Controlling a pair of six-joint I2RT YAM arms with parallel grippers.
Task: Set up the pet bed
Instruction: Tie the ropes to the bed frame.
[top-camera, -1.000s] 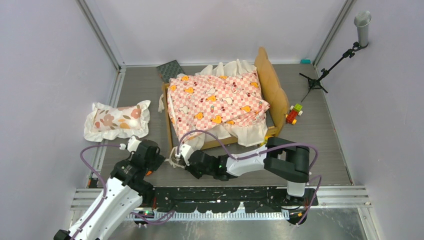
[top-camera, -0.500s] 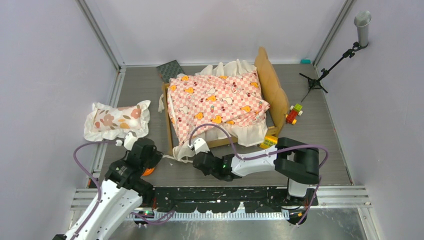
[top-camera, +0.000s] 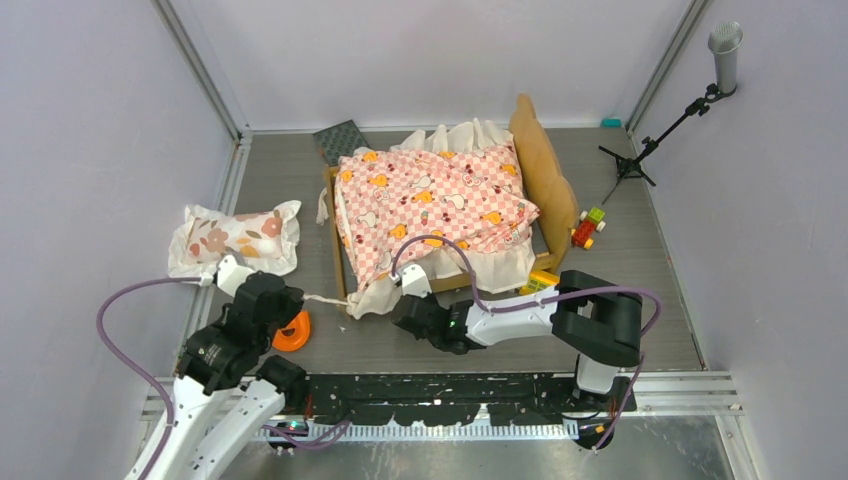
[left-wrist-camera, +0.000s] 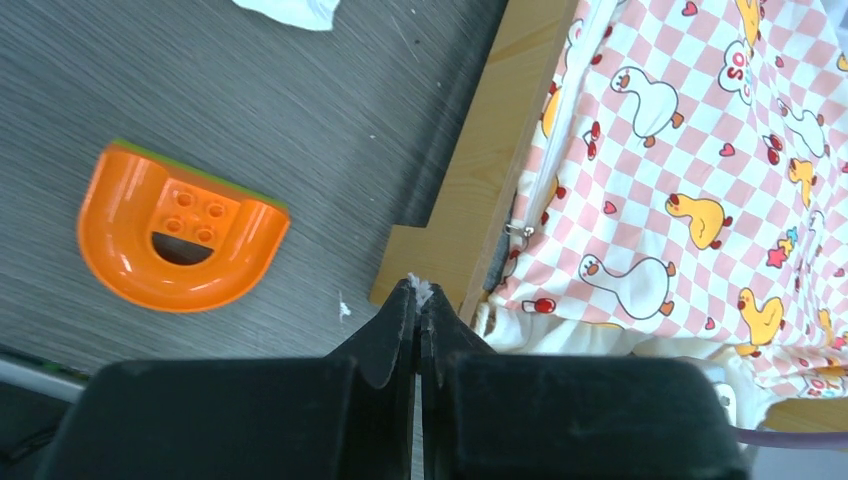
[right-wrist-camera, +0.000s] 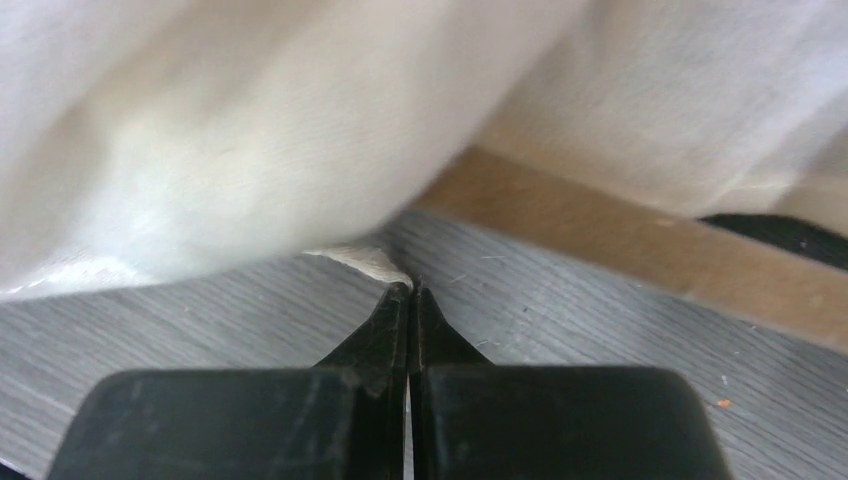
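table (top-camera: 640, 300): grey wood-grain floor, walled on three sides
pet bed (top-camera: 555, 200): mid table, just beyond the two arms; tan wooden frame
bed axis: long axis runs left-right in the top view, slightly skewed, the right end a bit farther from the arms
bed heading: wavy-topped headboard upright at the right end, foot rail (left-wrist-camera: 480, 190) at the left end
checkered sheet (top-camera: 430, 205): pink checks with ducks, cream ruffle; draped over the frame, ruffle spilling over the near rail and the far edge
floral pillow (top-camera: 235, 238): on the table left of the bed, apart from it
left gripper (left-wrist-camera: 417, 290): fingers pressed together on a thin white strand of the sheet's ruffle, pulled out leftward from the near-left bed corner
right gripper (right-wrist-camera: 410, 290): fingers pinched tight on a thin cream strand from under the ruffle, low at the near rail
dark grey panel (top-camera: 340, 140): flat on the table, at the far-left corner of the bed
orange U-block (left-wrist-camera: 178, 240): on the table beside the left gripper
toy bricks (top-camera: 588, 228): red-green piece right of the headboard
yellow brick (top-camera: 541, 282): near the bed's near-right corner
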